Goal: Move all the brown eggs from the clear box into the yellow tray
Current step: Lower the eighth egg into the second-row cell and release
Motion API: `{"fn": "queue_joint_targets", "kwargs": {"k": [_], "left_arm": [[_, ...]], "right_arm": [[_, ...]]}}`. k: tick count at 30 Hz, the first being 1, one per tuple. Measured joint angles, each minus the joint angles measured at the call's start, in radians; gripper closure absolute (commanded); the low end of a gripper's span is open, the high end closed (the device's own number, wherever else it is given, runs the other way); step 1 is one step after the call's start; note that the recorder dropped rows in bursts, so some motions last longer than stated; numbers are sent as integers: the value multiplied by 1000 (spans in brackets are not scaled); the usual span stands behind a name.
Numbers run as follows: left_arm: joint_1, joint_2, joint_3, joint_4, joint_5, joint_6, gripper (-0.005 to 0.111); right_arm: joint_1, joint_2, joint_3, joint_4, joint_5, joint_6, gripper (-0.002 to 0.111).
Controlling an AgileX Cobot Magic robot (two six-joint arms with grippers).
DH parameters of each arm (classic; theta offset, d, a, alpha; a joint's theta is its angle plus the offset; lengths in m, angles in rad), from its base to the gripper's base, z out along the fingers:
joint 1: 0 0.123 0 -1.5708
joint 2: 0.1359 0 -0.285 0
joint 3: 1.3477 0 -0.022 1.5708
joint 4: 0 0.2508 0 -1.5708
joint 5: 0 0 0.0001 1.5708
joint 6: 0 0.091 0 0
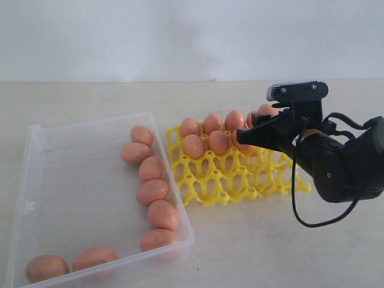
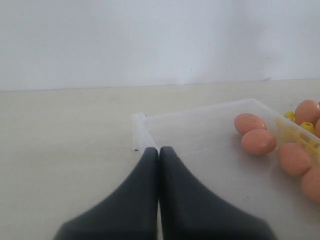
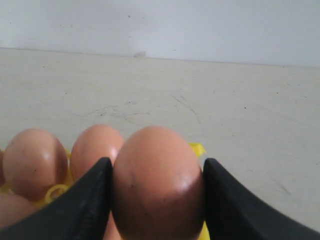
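The clear box (image 1: 78, 186) lies at the left, with several brown eggs (image 1: 152, 191) along its right wall and near edge. Right of it sits the yellow tray (image 1: 231, 180), several eggs (image 1: 212, 123) filling its far cups. Over the tray's far right cups my right gripper (image 1: 245, 137) is shut on a brown egg (image 3: 157, 185); both fingers (image 3: 90, 195) press its sides, and two seated eggs (image 3: 34, 162) show behind it. My left gripper (image 2: 159, 151) is shut with nothing in it, just outside a corner of the box (image 2: 200, 130). The exterior view does not show it.
The pale tabletop (image 1: 252, 252) runs to a white wall at the back. The right arm's black cable (image 1: 295, 198) hangs down beside the tray's right edge. In the left wrist view the tray (image 2: 300, 137) shows through the box's right wall.
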Motion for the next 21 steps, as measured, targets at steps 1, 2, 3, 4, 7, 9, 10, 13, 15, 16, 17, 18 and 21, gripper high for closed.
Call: {"fn": "queue_joint_targets", "kwargs": {"k": [1, 2, 3, 4, 7, 9, 10, 13, 15, 16, 17, 18, 21], "left_arm": [[0, 0, 0, 0, 0, 0, 111], [0, 0, 0, 0, 0, 0, 111], [0, 0, 0, 0, 0, 0, 111], [0, 0, 0, 0, 0, 0, 111], [0, 0, 0, 0, 0, 0, 111], [0, 0, 0, 0, 0, 0, 111], [0, 0, 0, 0, 0, 0, 111], [0, 0, 0, 0, 0, 0, 111], [0, 0, 0, 0, 0, 0, 111], [0, 0, 0, 0, 0, 0, 111], [0, 0, 0, 0, 0, 0, 111], [0, 0, 0, 0, 0, 0, 111], [0, 0, 0, 0, 0, 0, 111]], "right_arm": [[0, 0, 0, -2, -5, 5, 97], [0, 0, 0, -2, -5, 7, 97], [0, 0, 0, -2, -5, 10, 97], [0, 0, 0, -4, -5, 12, 97], [0, 0, 20, -6, -32, 30, 97], [0, -2, 47, -6, -60, 37, 97], [0, -7, 67, -3, -73, 39, 97], [0, -18, 95, 1, -92, 46, 97], [0, -18, 100, 1, -98, 46, 97], [0, -18, 100, -1, -98, 46, 97], [0, -18, 100, -6, -101, 46, 97], [0, -18, 100, -11, -105, 46, 97], [0, -18, 100, -22, -109, 46, 97]]}}
